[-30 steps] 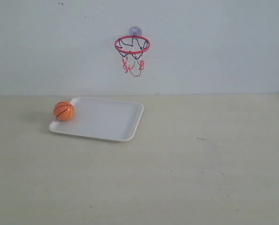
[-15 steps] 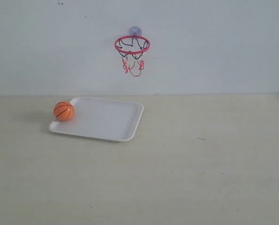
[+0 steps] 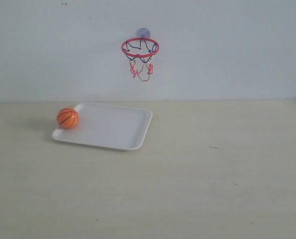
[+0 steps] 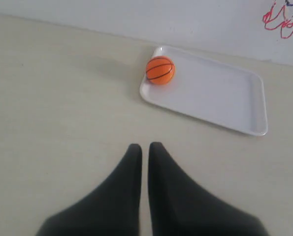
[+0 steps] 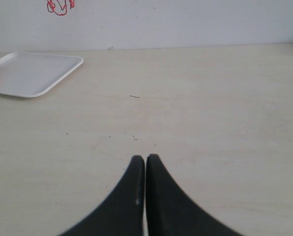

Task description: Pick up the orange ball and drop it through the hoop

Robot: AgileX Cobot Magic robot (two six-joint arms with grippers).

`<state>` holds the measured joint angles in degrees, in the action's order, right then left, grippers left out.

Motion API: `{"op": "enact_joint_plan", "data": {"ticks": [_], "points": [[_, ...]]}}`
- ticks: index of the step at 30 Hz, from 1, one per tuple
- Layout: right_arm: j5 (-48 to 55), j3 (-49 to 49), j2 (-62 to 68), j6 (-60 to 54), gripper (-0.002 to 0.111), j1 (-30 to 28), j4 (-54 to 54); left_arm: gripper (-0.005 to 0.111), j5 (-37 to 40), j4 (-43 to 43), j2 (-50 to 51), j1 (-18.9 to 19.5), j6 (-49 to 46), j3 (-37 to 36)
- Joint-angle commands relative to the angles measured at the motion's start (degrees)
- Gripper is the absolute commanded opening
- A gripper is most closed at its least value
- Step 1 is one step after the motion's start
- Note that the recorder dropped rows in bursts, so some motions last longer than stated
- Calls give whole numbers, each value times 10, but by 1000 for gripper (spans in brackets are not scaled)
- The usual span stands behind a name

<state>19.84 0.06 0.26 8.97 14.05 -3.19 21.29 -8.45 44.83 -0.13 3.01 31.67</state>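
Scene, exterior view (12 o'clock = toward the wall):

1. The ball (image 3: 67,118) rests in the white tray (image 3: 113,127), at the tray's 10 o'clock corner, against the rim. Nothing grips it.
2. The tray lies flat on the table (image 3: 212,174), left of centre, with its far edge near the wall (image 3: 227,50).
3. The hoop (image 3: 140,48) is fixed to the wall by a suction cup (image 3: 144,33). It hangs above the tray's 1 o'clock corner, well apart from the ball. The red ring is level and the net (image 3: 142,69) hangs free beneath it.
4. A small dark mark (image 3: 213,147) lies on the table at 3 o'clock from the tray.

Left gripper (image 4: 144,147): the jaws are together, with only a thin slit between the black tips, and hold nothing. In the wrist view it sits above bare table, with the ball ahead at about 12 o'clock and the tray stretching toward 1 o'clock.

Right gripper (image 5: 145,158): the jaws are together and hold nothing. It sits above bare table, with the tray far off at about 10 o'clock.

Neither arm shows in the exterior view.

Change check against the exterior views of half a second and one second ago: ball, tray and hoop hold the same positions. No difference is visible.
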Motion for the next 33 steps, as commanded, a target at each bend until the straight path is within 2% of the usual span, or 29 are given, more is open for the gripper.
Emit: {"op": "enact_joint_plan", "data": {"ticks": [1,8,15,18,21,25,28,31,33], "points": [[-7,-1,-3,-2,0,-2,-3,4,0,-15,43,-5,-22,11],[-7,-1,-3,-2,0,-2,-3,4,78,-29,125,-5,-111,96],[-7,-1,-3,-2,0,-2,-3,4,92,-29,220,-5,-148,190],[-7,-1,-3,-2,0,-2,-3,4,161,-29,285,-5,-179,254],[-7,-1,-3,-2,0,-2,-3,4,275,-30,365,-5,-185,336],[-7,-1,-3,-2,0,-2,-3,4,349,-46,463,-5,-185,441],[-7,-1,-3,-2,0,-2,-3,4,329,-79,511,-5,-185,494],[-7,-1,-3,-2,0,-2,-3,4,225,-99,539,-5,-181,517],[-7,-1,-3,-2,0,-2,-3,4,210,-98,547,-5,-161,518]]}}
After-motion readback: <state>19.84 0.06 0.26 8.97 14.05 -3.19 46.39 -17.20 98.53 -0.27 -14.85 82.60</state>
